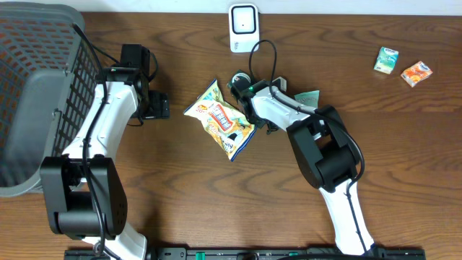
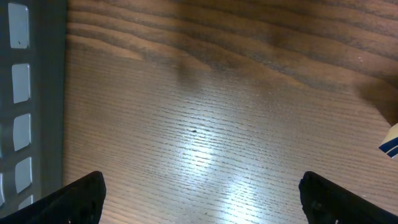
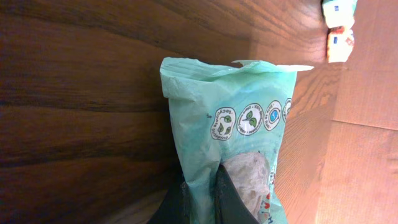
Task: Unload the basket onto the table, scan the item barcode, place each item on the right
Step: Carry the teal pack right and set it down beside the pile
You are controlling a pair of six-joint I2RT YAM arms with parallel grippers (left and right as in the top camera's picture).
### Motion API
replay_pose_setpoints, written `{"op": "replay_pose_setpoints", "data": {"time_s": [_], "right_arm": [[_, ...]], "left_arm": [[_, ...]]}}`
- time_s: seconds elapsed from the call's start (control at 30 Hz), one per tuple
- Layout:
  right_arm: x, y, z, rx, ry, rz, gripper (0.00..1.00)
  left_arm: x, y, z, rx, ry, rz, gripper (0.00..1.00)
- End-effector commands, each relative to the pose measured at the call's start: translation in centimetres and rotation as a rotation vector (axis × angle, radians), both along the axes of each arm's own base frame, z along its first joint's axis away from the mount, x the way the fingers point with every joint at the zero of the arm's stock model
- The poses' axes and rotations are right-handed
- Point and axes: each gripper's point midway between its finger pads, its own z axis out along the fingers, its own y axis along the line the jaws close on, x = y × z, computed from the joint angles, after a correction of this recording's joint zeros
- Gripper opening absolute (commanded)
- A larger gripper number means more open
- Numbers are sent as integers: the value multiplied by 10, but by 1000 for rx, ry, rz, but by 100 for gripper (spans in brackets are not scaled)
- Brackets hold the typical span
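A pale green plastic packet [image 3: 236, 118] with round leaf logos stands upright between the fingers of my right gripper [image 3: 204, 179], which is shut on its lower part. In the overhead view only a corner of the green packet [image 1: 308, 96] shows beside the right gripper [image 1: 292, 98], right of table centre. The white barcode scanner [image 1: 243, 27] stands at the back edge. My left gripper [image 2: 214, 199] is open over bare wood, its fingers [image 2: 81, 199] far apart; overhead, the left gripper [image 1: 154, 105] hangs next to the basket.
A yellow snack bag [image 1: 220, 118] lies flat left of the right wrist. A grey mesh basket [image 1: 36, 94] fills the left side. Two small packets, green [image 1: 387, 60] and orange [image 1: 416, 73], sit at the far right.
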Motion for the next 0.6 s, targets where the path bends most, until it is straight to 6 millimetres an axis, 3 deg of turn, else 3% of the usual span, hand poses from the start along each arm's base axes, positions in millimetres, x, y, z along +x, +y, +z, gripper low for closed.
{"op": "replay_pose_setpoints", "data": {"time_s": [0.0,0.13,0.23,0.33,0.57], "right_arm": [[-20,-1,-31,143,135,-82,1],[-15,2,-10,227,144,-119,1],[-8,23,6,401,200,-71,1],[-3,51,30,646,255,1,1],[-11,94,92,1215,362,132,1]], "left_arm": [[-2,1,-1,7,8,-4,98],[-2,1,-1,7,8,-4,98],[-2,1,-1,7,8,-4,98],[-2,1,-1,7,8,-4,98],[-2,1,-1,7,8,-4,98]]}}
